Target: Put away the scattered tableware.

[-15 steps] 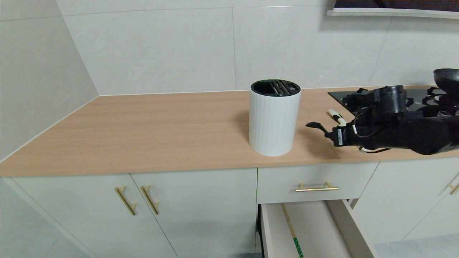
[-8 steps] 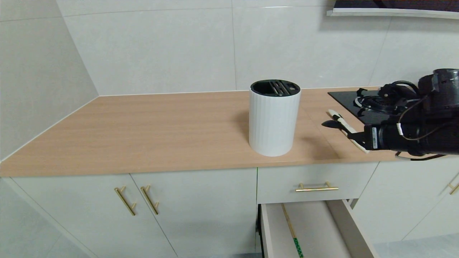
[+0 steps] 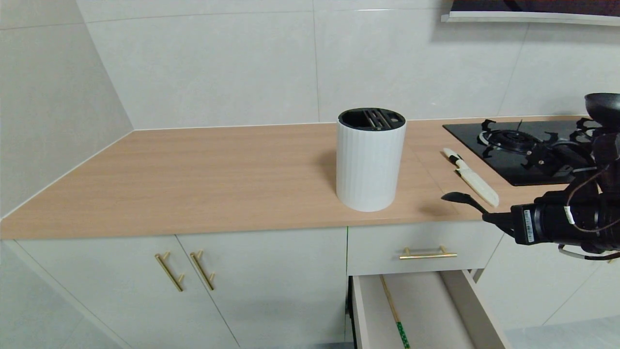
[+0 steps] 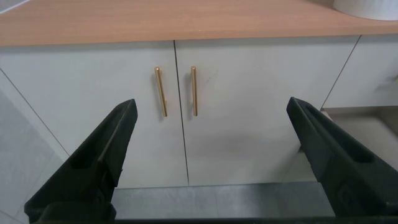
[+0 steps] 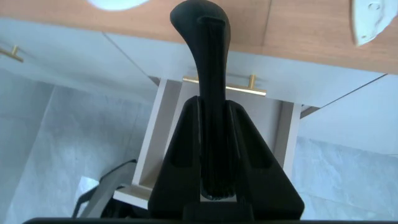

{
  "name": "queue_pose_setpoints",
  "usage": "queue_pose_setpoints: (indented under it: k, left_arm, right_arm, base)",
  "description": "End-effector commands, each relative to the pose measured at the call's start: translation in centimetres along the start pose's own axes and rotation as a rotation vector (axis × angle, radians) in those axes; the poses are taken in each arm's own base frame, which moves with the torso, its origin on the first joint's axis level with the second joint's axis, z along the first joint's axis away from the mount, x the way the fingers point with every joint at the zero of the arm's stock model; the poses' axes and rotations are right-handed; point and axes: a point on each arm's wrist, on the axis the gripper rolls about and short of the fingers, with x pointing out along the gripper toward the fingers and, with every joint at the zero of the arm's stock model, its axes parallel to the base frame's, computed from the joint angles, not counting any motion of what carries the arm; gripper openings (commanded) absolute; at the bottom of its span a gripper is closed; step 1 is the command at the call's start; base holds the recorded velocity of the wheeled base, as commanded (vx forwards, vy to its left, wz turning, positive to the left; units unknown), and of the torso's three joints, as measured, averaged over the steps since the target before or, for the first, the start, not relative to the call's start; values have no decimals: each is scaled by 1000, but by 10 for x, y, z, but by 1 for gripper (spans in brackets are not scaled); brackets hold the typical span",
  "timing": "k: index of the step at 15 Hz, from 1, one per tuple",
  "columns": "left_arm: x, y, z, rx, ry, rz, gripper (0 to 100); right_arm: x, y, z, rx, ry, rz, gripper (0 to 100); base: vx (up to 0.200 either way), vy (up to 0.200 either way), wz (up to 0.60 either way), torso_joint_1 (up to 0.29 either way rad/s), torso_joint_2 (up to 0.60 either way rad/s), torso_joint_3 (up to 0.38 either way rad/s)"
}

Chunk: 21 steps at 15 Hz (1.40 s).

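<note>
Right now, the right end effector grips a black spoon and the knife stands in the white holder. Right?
No. The head view shows the knife lying flat on the counter, apart from the white holder. The right end effector does grip the black spoon.

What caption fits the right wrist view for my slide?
Right gripper shut on a black spoon, the open drawer below.
</note>
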Motion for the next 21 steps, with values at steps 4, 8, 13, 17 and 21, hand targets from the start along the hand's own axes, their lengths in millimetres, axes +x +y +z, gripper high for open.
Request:
queue_pose_setpoints:
  k: [4, 8, 13, 17, 21]
  left_arm:
    - [0, 0, 0, 0, 1, 1, 100]
    - [0, 0, 0, 0, 1, 1, 100]
    - [0, 0, 0, 0, 1, 1, 100]
    - [0, 0, 0, 0, 1, 1, 100]
    - [0, 0, 0, 0, 1, 1, 100]
  right_arm:
    - [1, 1, -6, -2, 20, 1, 0]
    - [8, 0, -8, 0, 43, -2, 0]
    - [15, -1, -12, 2, 72, -5, 0]
    - [24, -2, -17, -27, 105, -5, 0]
    - [27, -3, -19, -25, 121, -5, 0]
  base:
    - [0, 0, 0, 0, 0, 0]
    - [0, 0, 0, -80, 174, 99]
    - [0, 0, 0, -195, 465, 268]
    - [0, 0, 0, -190, 481, 283]
    - [0, 0, 0, -173, 460, 292]
